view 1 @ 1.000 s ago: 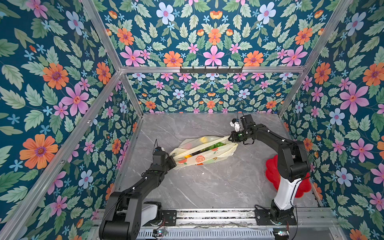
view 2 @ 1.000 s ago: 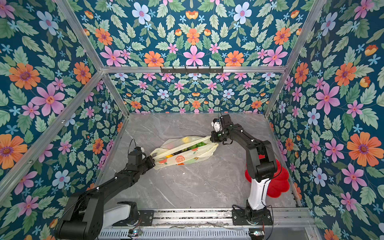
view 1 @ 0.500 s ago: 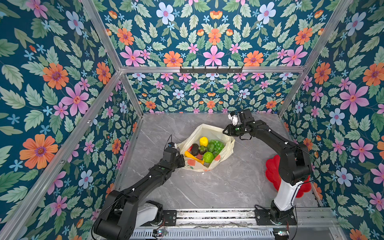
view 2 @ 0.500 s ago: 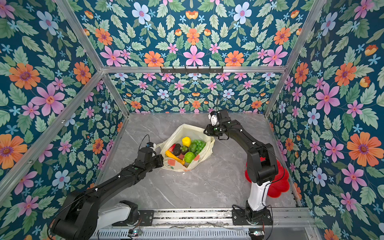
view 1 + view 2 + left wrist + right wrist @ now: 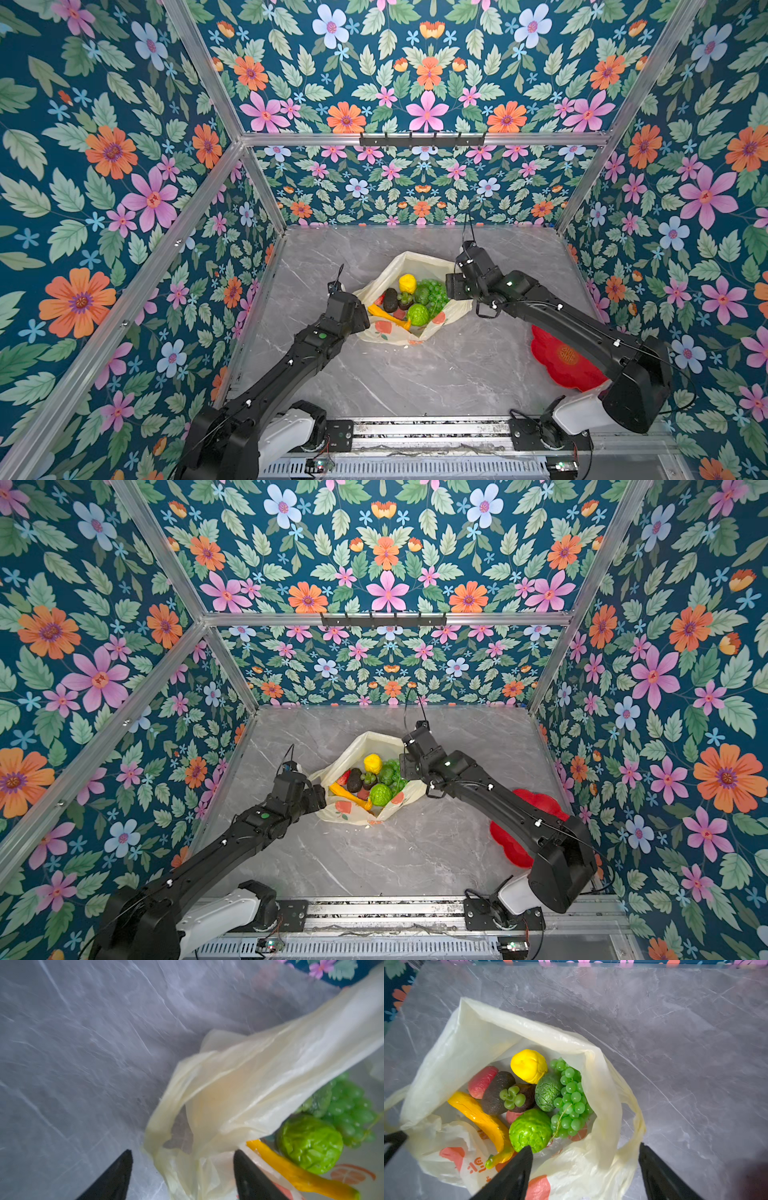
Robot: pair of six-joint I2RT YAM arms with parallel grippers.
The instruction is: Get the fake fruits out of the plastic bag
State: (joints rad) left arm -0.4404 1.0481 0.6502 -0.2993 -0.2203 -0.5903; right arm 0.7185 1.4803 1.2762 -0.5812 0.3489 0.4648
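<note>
A robot test cell: aluminium frame point(image 5: 291, 139), floral wall panels point(image 5: 112, 166), arms point(image 5: 291, 374) bolted to a rail point(image 5: 428, 432).

A grey marbled table point(image 5: 415, 374) carries a pale-yellow plastic bag point(image 5: 419, 262) at its middle and a red flower-shaped plate point(image 5: 559, 359) at the near right.

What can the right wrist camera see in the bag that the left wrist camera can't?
Only the right wrist view looks straight into the open plastic bag and shows the yellow lemon, the dark avocado and the red strawberry. Only the left wrist view shows a loop handle close up, just ahead of the open left gripper. Both show the banana, the bright green bumpy fruit, the green grapes and the grey table.
</note>
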